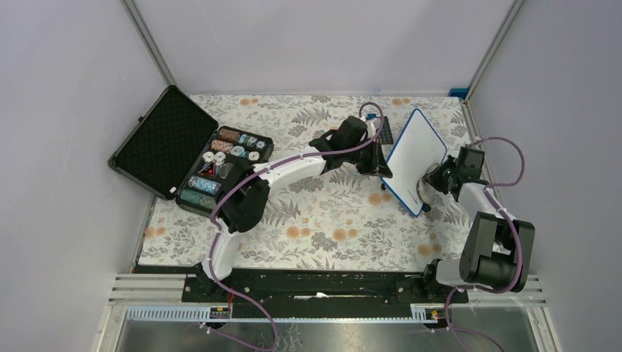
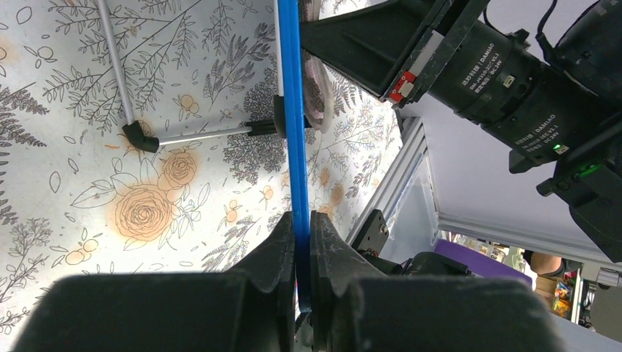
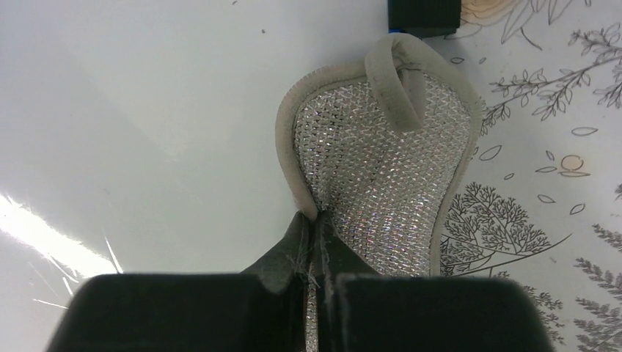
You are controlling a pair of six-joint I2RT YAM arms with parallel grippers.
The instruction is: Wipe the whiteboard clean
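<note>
Both grippers are clenched on something. The left gripper (image 2: 301, 224) pinches the thin blue frame of the whiteboard (image 1: 414, 150) edge-on. The right gripper (image 3: 314, 224) clamps a silvery wiping pad (image 3: 381, 169) with a beige border, and the pad lies against the white face. The whiteboard is held tilted up above the worktop (image 1: 315, 220), at the far right, between the two arms. I judge it light and stiff, but its glossy face looks slippery, so the frame is the better place to hold. The soft pad should bend under pressure. No writing shows on the visible part.
</note>
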